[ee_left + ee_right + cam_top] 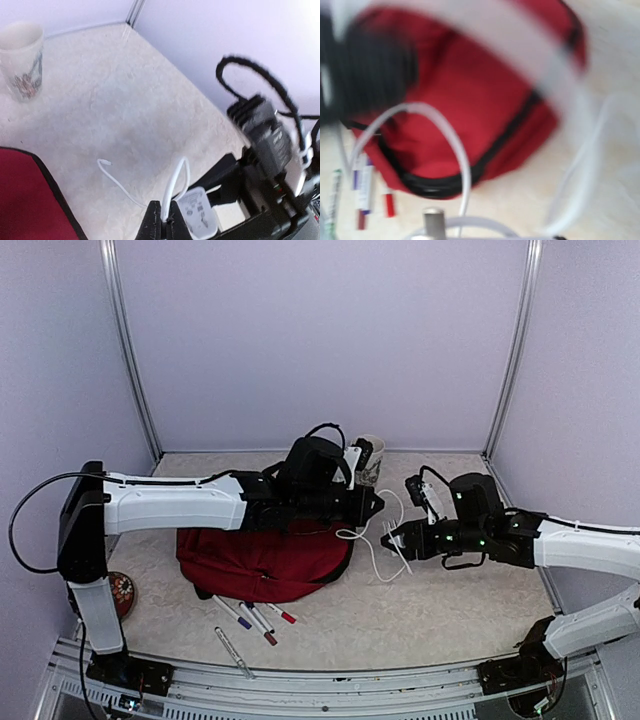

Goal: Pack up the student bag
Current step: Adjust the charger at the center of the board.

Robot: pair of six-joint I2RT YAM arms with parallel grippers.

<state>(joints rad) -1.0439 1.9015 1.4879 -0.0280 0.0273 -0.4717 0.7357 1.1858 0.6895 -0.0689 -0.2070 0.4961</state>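
Left pincer [162, 227] is pressed together, pinching a thin white cable [120, 185] right at its fingertips, and the cable loops up and trails away across the pale speckled surface [420, 620]. Just beside it, a white charger block [197, 217] sits at the tip of the right pincer [398, 537]; whether those fingers are clamped on the block, I cannot tell, since the right wrist view is a blur. The large dark-red soft fabric backpack [265, 560] lies flat on the surface left of centre, under the outstretched left arm, its black-edged right end near the cable. On its near side lies a scatter of white markers with coloured caps [250, 615]. Far back, beyond both pincers, a pale patterned mug [370, 462] stands upright.
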